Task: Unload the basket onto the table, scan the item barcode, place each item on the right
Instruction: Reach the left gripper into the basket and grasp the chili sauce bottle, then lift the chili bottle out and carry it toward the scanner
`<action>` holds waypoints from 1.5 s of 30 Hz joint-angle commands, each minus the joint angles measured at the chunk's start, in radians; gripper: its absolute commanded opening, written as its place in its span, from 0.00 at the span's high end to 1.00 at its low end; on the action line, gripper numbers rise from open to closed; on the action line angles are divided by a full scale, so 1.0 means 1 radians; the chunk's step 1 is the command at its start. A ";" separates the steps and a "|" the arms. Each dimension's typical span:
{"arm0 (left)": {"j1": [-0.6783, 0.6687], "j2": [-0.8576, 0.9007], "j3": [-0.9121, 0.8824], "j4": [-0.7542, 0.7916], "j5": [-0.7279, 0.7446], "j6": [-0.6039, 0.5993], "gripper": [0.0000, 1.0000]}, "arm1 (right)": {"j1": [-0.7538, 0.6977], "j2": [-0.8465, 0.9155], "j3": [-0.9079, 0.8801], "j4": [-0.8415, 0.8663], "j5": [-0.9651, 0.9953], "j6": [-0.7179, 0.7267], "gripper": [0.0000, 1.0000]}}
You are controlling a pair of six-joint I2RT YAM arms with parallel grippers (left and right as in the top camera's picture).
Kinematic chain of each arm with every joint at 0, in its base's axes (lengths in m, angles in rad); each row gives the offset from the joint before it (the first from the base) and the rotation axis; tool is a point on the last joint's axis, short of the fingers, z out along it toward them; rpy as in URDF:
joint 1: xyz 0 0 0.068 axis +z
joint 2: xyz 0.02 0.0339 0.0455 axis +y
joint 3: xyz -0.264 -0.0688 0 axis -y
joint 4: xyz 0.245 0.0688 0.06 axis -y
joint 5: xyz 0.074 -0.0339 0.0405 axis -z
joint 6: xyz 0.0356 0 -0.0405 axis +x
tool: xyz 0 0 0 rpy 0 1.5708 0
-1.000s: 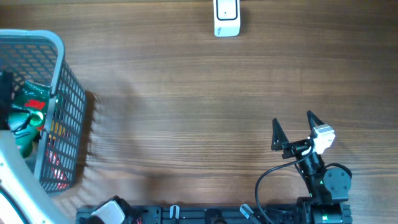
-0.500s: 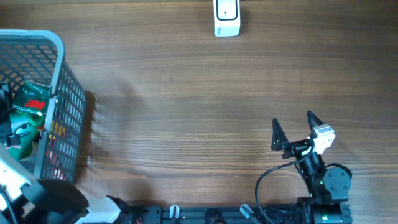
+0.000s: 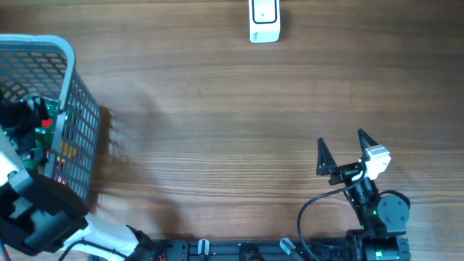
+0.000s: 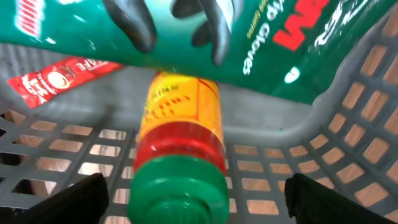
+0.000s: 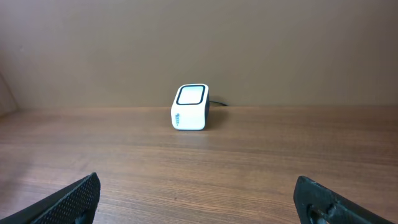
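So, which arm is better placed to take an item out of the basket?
Left. The left arm reaches into the basket, its jaws open over the yellow bottle. The right arm sits far across the table, jaws open and empty, facing the scanner.

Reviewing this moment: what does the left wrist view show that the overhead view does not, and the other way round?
Only the left wrist view: the inside of the basket, where a yellow-and-red bottle with a green cap lies under a green glove packet, with a red sachet beside it. Only the overhead: the white scanner at the far edge of the table, and the right hand, open, well apart from the basket. Both: the grey mesh basket and some of the green packet.
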 commanded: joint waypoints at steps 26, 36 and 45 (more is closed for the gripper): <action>-0.021 0.008 -0.134 0.050 -0.123 -0.013 0.36 | 0.004 -0.008 -0.001 0.003 0.017 0.015 0.00; 0.005 -0.002 -0.008 -0.023 -0.058 0.010 0.70 | 0.004 -0.008 -0.001 0.003 0.017 0.015 0.00; 0.005 -0.084 0.388 -0.198 -0.058 0.018 0.67 | 0.004 -0.008 -0.001 0.003 0.017 0.014 0.00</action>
